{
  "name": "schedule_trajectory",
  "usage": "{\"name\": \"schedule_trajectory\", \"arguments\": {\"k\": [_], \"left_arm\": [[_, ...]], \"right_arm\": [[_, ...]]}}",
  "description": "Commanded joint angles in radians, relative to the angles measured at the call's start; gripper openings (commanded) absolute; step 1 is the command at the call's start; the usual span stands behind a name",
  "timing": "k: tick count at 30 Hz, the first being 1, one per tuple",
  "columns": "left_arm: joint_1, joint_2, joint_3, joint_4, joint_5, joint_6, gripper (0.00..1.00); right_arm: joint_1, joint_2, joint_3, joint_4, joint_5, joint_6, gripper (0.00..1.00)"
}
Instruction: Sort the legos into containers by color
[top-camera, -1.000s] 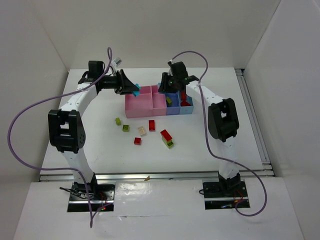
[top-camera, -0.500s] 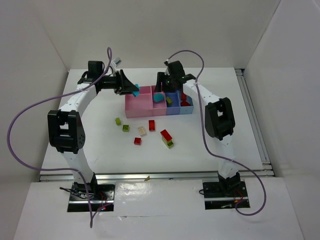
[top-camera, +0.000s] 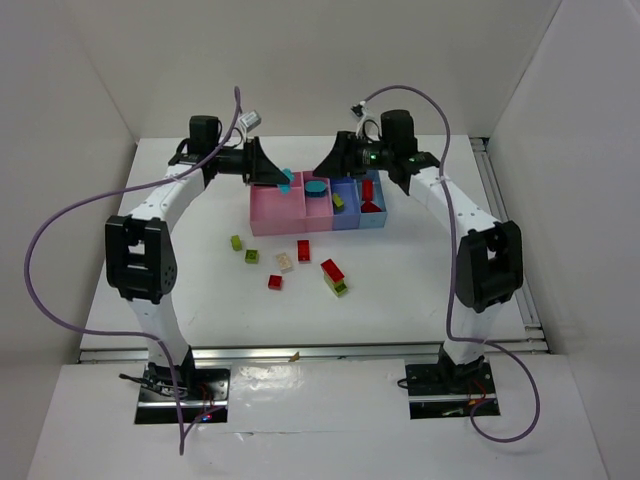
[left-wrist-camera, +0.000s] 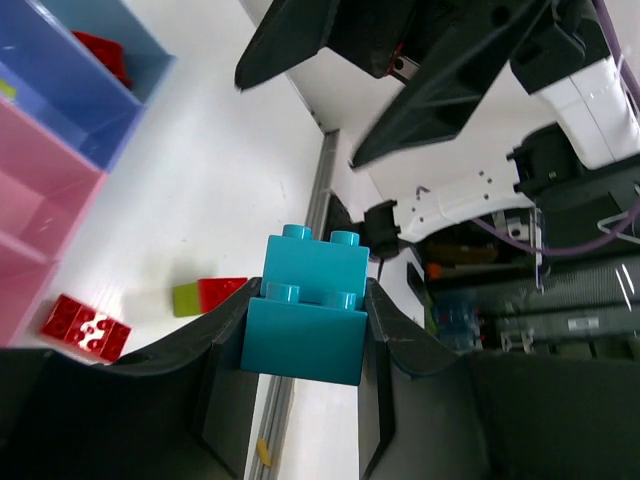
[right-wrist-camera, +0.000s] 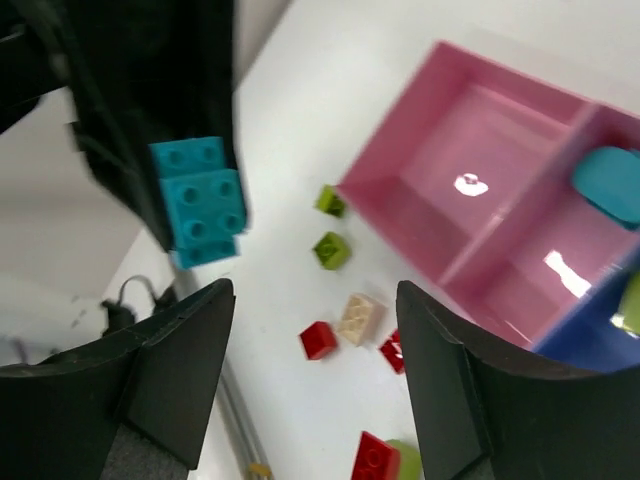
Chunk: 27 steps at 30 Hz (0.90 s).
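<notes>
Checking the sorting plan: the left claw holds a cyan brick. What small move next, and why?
Probably carry the left claw rightward to the open right claw facing it, to hand the brick over: the cyan brick it grips matches the cyan piece already lying in the narrower pink bin.

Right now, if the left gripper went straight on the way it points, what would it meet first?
Likely the right gripper, open, facing it across the pink bins; the cyan brick in the left gripper would touch first. Depth unclear.
</notes>
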Motion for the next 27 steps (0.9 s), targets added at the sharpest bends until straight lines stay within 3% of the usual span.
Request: {"name": "schedule_trajectory", "arguments": {"k": [1, 7, 16, 20, 21, 24, 27], "left_arm": [[-0.027, 0.018, 0.042, 0.084, 0.112, 0.018, 0.0], [-0.051, 0.018, 0.03, 0.152, 0.137, -0.005, 0.0], [-0.061, 0.029, 0.074, 0.06, 0.117, 0.061, 0.0], [-0.07, 0.039, 0.194, -0.217, -0.032, 0.283, 0.0], [-0.086, 0.039, 0.267, -0.357, -0.151, 0.41, 0.0], [-0.13, 0.026, 0.318, -0.443, -0.378, 0.546, 0.0], [-0.149, -0.02, 0.274, -0.429, -0.513, 0.598, 0.0]], "right_arm": [[0.014, -0.016, -0.01, 0.123, -0.227, 0.037, 0.74], [0.032, 0.019, 0.044, 0.164, -0.272, 0.078, 0.74], [0.019, 0.03, 0.062, 0.159, -0.26, 0.149, 0.74], [-0.012, 0.04, 0.094, 0.02, -0.18, 0.308, 0.72], [-0.027, 0.04, 0.082, -0.01, -0.157, 0.343, 0.72], [-0.048, 0.04, 0.013, 0.006, -0.196, 0.501, 0.72], [-0.048, 0.019, -0.03, 0.089, -0.218, 0.633, 0.72]]}}
